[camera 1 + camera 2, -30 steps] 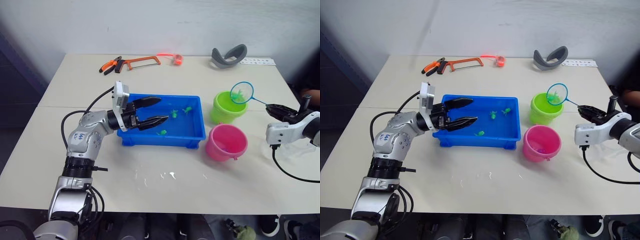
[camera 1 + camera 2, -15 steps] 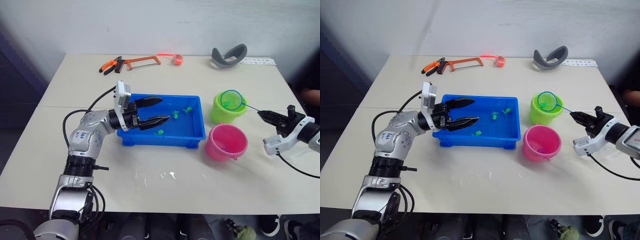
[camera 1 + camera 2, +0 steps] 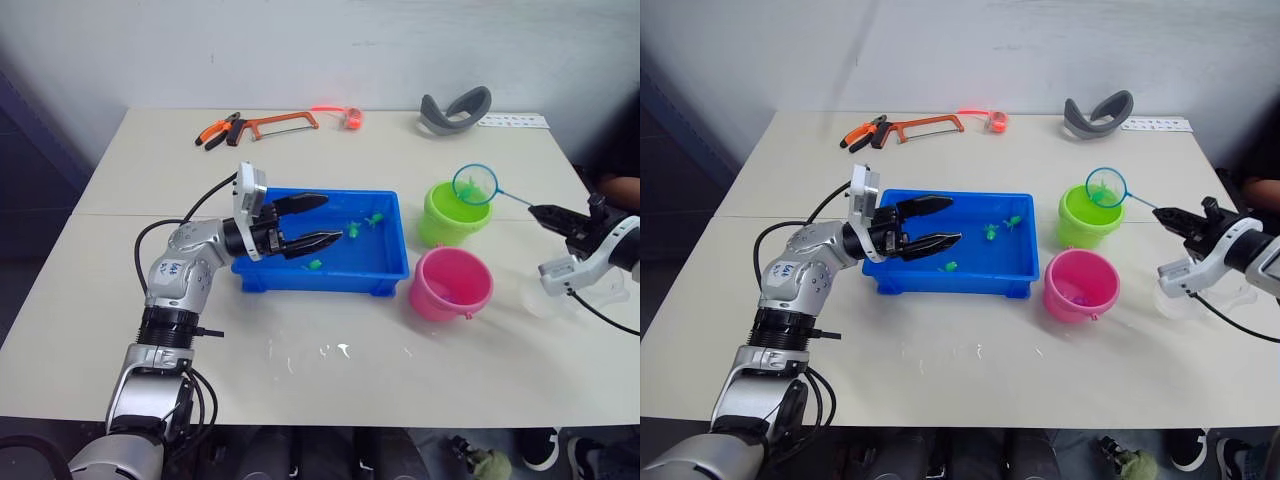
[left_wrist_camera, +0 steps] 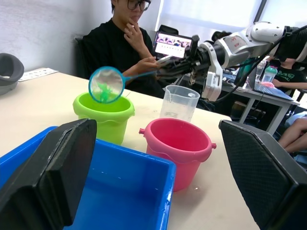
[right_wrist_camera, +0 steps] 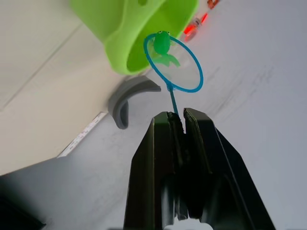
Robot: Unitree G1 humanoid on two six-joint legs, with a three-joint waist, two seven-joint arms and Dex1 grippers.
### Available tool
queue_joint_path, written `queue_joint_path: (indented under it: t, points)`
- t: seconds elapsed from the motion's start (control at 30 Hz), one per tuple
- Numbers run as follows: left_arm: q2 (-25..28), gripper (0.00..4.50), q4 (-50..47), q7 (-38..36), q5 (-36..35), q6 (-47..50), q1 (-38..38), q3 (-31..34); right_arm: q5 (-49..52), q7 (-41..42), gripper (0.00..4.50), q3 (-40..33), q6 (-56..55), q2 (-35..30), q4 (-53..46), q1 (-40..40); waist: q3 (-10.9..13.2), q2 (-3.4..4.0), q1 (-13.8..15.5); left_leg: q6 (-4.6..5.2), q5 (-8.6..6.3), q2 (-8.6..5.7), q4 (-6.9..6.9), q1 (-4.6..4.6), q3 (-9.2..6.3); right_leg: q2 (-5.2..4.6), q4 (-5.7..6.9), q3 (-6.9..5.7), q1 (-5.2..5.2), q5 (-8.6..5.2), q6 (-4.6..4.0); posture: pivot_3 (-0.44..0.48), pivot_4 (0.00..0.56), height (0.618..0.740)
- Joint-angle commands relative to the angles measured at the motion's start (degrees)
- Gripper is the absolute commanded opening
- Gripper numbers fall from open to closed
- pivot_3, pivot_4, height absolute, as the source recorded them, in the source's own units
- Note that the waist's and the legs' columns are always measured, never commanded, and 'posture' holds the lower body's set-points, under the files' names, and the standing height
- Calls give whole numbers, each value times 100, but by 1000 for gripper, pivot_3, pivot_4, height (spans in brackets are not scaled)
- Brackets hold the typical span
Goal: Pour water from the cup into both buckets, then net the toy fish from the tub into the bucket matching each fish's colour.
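Note:
My right gripper (image 3: 540, 211) is shut on the thin handle of the net (image 3: 475, 184). Its blue hoop hangs just over the lime green bucket (image 3: 452, 218), with a green toy fish (image 5: 162, 43) lying in the mesh. The pink bucket (image 3: 453, 285) stands in front of the green one. The blue tub (image 3: 320, 281) holds three green fish (image 3: 375, 218), two near its far right part and one near its front middle. My left gripper (image 3: 332, 218) is open over the tub's left half, nothing between its fingers. The clear cup (image 4: 180, 102) stands by my right arm.
At the table's far edge lie orange pliers (image 3: 220, 130), an orange hacksaw (image 3: 281, 122), a grey curved band (image 3: 456, 108) and a paper strip (image 3: 513, 121). Water drops (image 3: 335, 350) spot the table in front of the tub. A seated person (image 4: 129, 43) is beyond the right end.
The net dipped toward the green bucket half a second ago and has risen again, the green fish still in it. My left gripper has shifted slightly right over the tub.

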Motion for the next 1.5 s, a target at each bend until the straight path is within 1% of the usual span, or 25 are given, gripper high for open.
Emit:
queue_joint_path:
  t: [0.03, 0.13, 0.27, 0.3, 0.4, 0.5, 0.57, 0.6, 0.63, 0.67, 0.73, 0.77, 0.87, 0.93, 1.03, 1.07, 1.1, 1.2, 1.3, 1.4, 1.5]
  points:
    - [-37, 4442, 44, 29, 27, -187, -124, 84, -30, -1, 0, -14, 29, -231, -10, -142, 0, 1, -7, 0, 0, 0, 0, 0, 0, 0, 0, 0, 0, 0, 0, 0, 150, 740]
    - [-52, 4442, 109, 18, 54, -261, -115, 84, -83, 13, 0, 63, 87, -221, -47, -227, -1, 1, -31, -1, 0, 1, 0, 1, 0, 2, 0, 0, 1, 0, 0, 0, 150, 740]
    - [-73, 4442, 189, 27, 72, -338, -140, 115, 204, 273, 0, -30, 71, -203, 4, -383, 0, 3, -63, -2, 1, 1, 0, 0, 0, 3, 1, 1, -1, 0, 0, 0, 150, 740]
    - [-82, 4442, 203, 38, 79, -353, -146, 120, 103, 220, 0, 21, 82, -210, -12, -376, 0, 3, -67, -2, 1, 2, 0, 0, 0, 3, 1, 1, -1, 0, 0, 0, 150, 740]
    - [-93, 4442, 224, 41, 94, -403, -138, 121, 312, 255, 0, -36, 87, -144, 82, -387, 0, 3, -64, -3, 1, 4, 0, 0, -1, 5, 1, 1, 0, 0, -1, 0, 150, 740]
    - [-23, 4442, 170, 43, 70, -417, -70, 187, 1343, 686, 0, -340, -207, -101, 152, -295, 0, 3, -66, -3, 1, 3, 0, -1, -1, 4, 0, 1, 0, 0, 0, 0, 150, 740]
    - [80, 4442, 118, -25, 35, -416, 12, 252, 2277, 1179, 0, -559, -305, -48, 120, -112, 0, 3, -67, -3, 1, 4, 0, 0, -1, 5, 0, -1, 0, 0, -1, 0, 150, 740]
    - [184, 4442, 70, -105, -22, -402, 83, 334, 2959, 1554, 0, -690, -315, -3, 34, 11, 0, 3, -67, -3, 1, 4, 0, 0, -1, 5, 1, -1, 0, 0, -1, 0, 150, 740]
    - [257, 4442, 38, -163, -65, -392, 133, 391, 3435, 1835, 0, -800, -297, 29, -58, 113, 0, 2, -70, -3, 1, 6, 0, 1, -3, 7, -1, -2, 2, 0, -1, 0, 150, 740]
    - [368, 4442, -16, -212, -158, -357, 214, 512, 4216, 2296, 0, -969, -104, 123, -279, 249, 0, 3, -80, -3, 1, 7, 0, 1, -3, 7, -1, -3, 2, 0, -1, 0, 150, 740]
    - [550, 4442, -67, -251, -294, -306, 347, 726, 5475, 3051, 0, -1263, 394, 336, -799, 461, 0, 3, -109, -3, 1, 9, -2, 3, -1, 9, -1, -3, 1, 0, -1, 0, 150, 740]
    - [673, 4442, -69, -256, -334, -287, 434, 850, 6428, 3535, 0, -1418, 943, 522, -1280, 592, 0, 3, -113, -3, 1, 12, 0, 5, 2, 10, 3, -6, 1, 1, -2, 0, 150, 740]
    - [944, 4442, -66, -284, -361, -281, 635, 1076, 8278, 4414, 0, -1776, 2456, 934, -2517, 816, 0, 3, -91, -3, 2, 17, 7, 6, -7, 11, 8, -4, 5, 3, -6, 0, 150, 740]
    - [1072, 4442, -67, -282, -388, -282, 741, 1203, 9143, 4820, 0, -1915, 3389, 1060, -3280, 978, 0, 3, -63, -3, 1, 17, 9, 6, -12, 8, 8, -5, 6, 4, -7, 0, 150, 740]
    - [1232, 4442, -120, -230, -389, -266, 914, 1326, 9579, 5106, 0, -1922, 4217, 1201, -4087, 1162, 0, 1, 25, 3, -2, 12, 13, 1, -25, -4, 1, -15, 10, 4, -7, 0, 150, 740]
    - [1287, 4442, -186, -199, -398, -237, 1000, 1378, 9755, 5144, 0, -1839, 4571, 1289, -4346, 1184, -1, -1, 52, 6, -4, 11, 13, 1, -24, -26, -2, -15, 12, 4, -7, 0, 150, 740]
    - [1330, 4442, -262, -177, -416, -205, 1077, 1413, 9886, 5136, 0, -1778, 4933, 1378, -4551, 1185, -1, -1, 66, 7, -5, 6, 13, 0, -25, -44, -2, -23, 12, 4, -7, 0, 150, 740]
    - [1422, 4442, -480, -112, -473, -114, 1268, 1490, 10139, 5229, 0, -1693, 5687, 1624, -4963, 1177, -1, -1, 96, 12, -6, -5, 13, -5, -26, -59, -1, -36, 11, 4, -6, 0, 150, 740]
    - [1477, 4442, -703, -15, -526, -20, 1436, 1569, 10336, 5340, 0, -1575, 6429, 1799, -5245, 1165, -1, -2, 80, 14, -6, -7, 13, -6, -26, -61, -2, -39, 11, 5, -5, 0, 150, 740]
    - [1516, 4442, -870, 74, -561, 45, 1550, 1617, 10270, 5348, 0, -1458, 6987, 1884, -5370, 1118, -1, -2, 70, 14, -6, -6, 13, -5, -24, -60, -1, -38, 10, 4, -5, 0, 150, 740]
    - [1532, 4442, -996, 205, -583, 52, 1641, 1680, 10099, 5305, 0, -1288, 7374, 2106, -5320, 910, -1, -2, 68, 13, -6, -6, 13, -5, -22, -59, 0, -38, 8, 5, -5, 0, 150, 740]
